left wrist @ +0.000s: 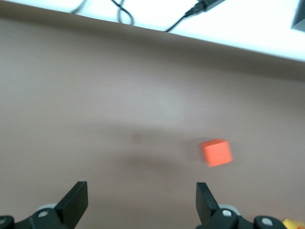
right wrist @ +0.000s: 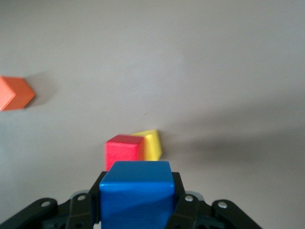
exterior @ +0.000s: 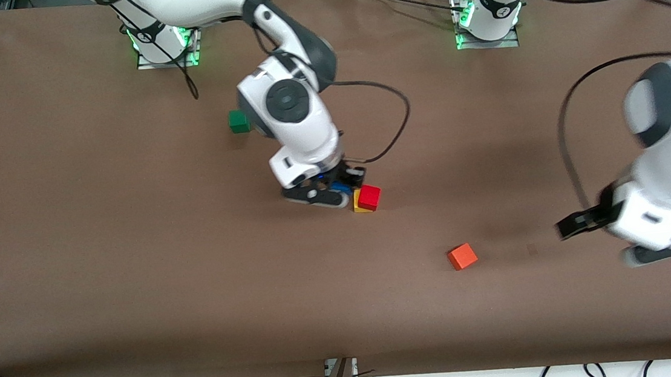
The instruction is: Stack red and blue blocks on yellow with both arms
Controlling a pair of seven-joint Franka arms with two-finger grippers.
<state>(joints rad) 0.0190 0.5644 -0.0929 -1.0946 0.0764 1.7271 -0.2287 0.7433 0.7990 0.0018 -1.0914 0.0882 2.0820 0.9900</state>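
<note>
Mid-table, the right gripper (right wrist: 138, 210) clamps the blue block (right wrist: 136, 198) beside the red block (exterior: 368, 197) stacked on the yellow block (exterior: 359, 206). The left gripper (left wrist: 141, 202), toward the left arm's edge, hangs wide open and empty.

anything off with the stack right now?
The red block sits askew on the yellow block: it overhangs, leaving a yellow edge and corner uncovered, clearest in the right wrist view. The right hand holds the blue block beside the stack. The left hand is open over bare table near the orange-red cube.
</note>
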